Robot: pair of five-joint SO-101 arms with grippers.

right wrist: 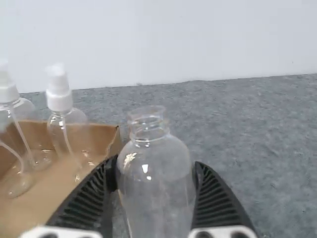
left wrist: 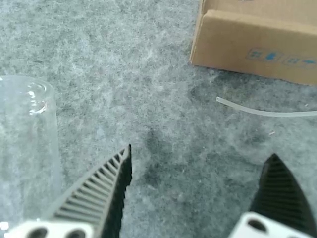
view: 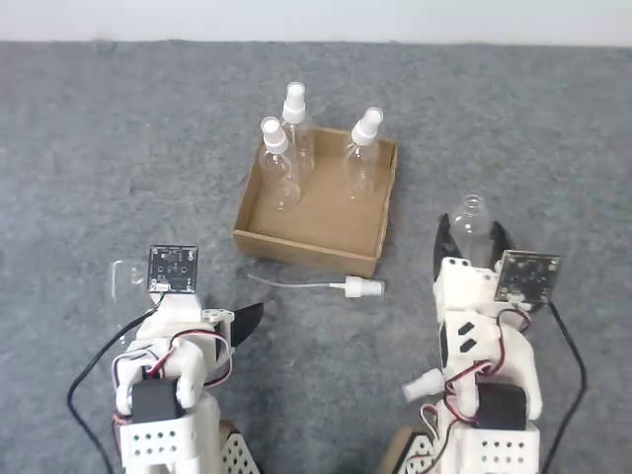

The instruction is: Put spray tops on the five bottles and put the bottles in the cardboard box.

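Gripping an uncapped bottle (right wrist: pixel 153 193), the right gripper (right wrist: pixel 154 166) has jaws snug on it; left gripper (left wrist: pixel 200 153) jaws gape empty beside a second bottle (left wrist: pixel 27 148), cut off at the edge.

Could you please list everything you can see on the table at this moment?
capped bottles: three, clear with white spray tops, upright in the box
cardboard box: one, brown, mid-table
held bottle: one, clear, uncapped, upright
lying bottle: one, clear, on the carpet by the left arm
loose spray top: one, white with clear tube, in front of the box
white piece: one, possibly another spray top, by the right arm
carpet: grey
left gripper: black fingers, open over the carpet
right gripper: black fingers, shut on the held bottle
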